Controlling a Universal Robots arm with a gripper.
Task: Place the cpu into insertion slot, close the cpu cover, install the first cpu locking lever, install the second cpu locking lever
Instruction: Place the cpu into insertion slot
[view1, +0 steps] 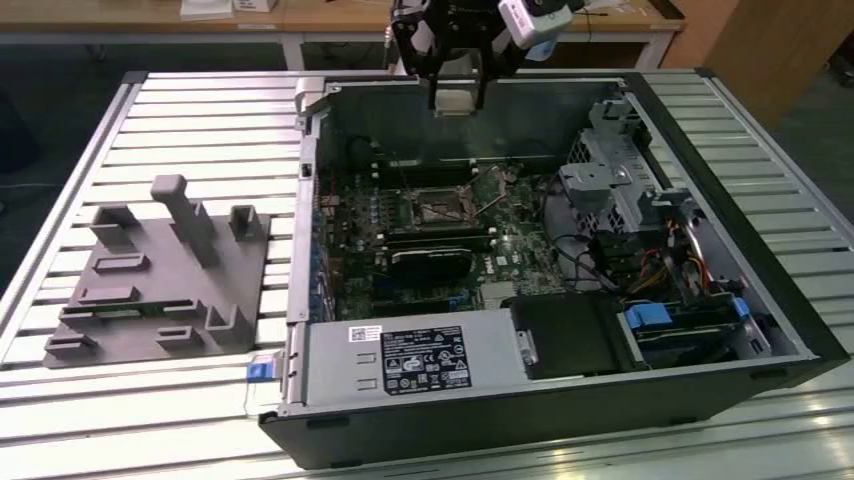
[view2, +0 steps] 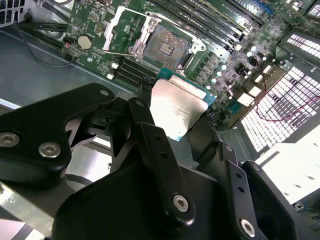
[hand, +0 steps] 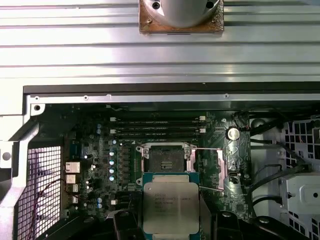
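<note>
My gripper (view1: 454, 100) hangs over the far wall of the open computer case (view1: 787, 330), shut on the cpu (view2: 177, 107). In both wrist views the pale silver chip (hand: 170, 206) sits between the black fingers (view2: 150, 135), face up. The insertion slot (hand: 165, 160) lies on the green motherboard below and ahead of the chip, its dark centre bare. The slot (view1: 438, 208) shows mid-board in the exterior view, and it (view2: 167, 47) is seen beyond the chip in the second wrist view. The cpu cover (hand: 220, 170) is flipped open beside the socket, a thin silver frame (view2: 122, 30).
A labelled power supply box (view1: 414, 360) fills the case's near side. A black ribbed heatsink (view1: 427, 262) lies between it and the socket. A metal drive cage (view1: 627, 190) with cables stands at the exterior view's right. A grey fixture block (view1: 160, 280) sits on the slatted table at the left.
</note>
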